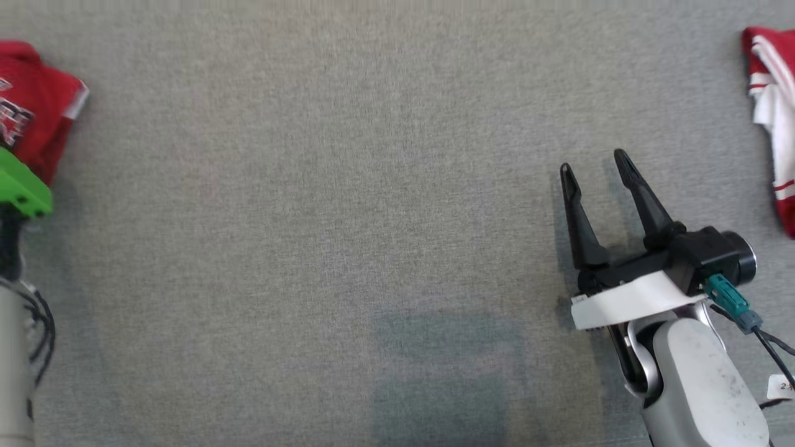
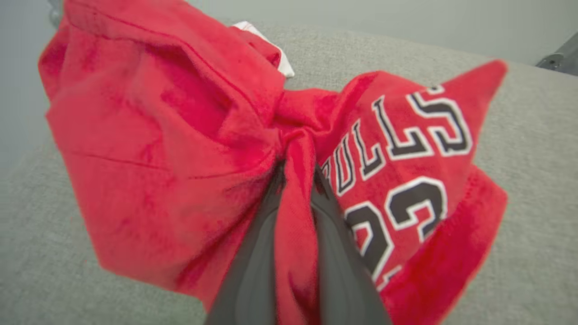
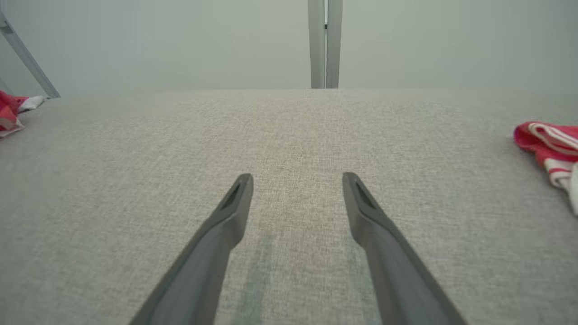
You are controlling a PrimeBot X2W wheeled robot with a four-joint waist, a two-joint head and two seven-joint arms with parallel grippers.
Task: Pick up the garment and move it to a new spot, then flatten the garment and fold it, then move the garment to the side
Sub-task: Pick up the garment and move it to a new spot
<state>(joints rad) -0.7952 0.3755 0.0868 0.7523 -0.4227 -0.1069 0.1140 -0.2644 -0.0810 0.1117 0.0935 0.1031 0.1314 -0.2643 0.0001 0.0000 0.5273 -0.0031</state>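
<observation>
The garment (image 2: 180, 135) is a red jersey with black and white lettering and numbers, bunched up on the grey cloth table. In the left wrist view my left gripper (image 2: 298, 170) is shut on a fold of its fabric, which is pinched between the two dark fingers (image 2: 253, 253). The head view has the garment (image 1: 34, 105) at the far left edge, with my left arm's green mount (image 1: 22, 186) just below it. My right gripper (image 1: 592, 160) hovers open over bare table at the right, and nothing lies between its fingers (image 3: 226, 221).
A second red and white garment (image 1: 773, 118) lies folded at the far right edge of the table (image 1: 372, 217), and it is to the right of the open gripper (image 3: 298, 177) as red and white cloth (image 3: 548, 149). A metal post (image 3: 325, 45) stands behind the table's far edge.
</observation>
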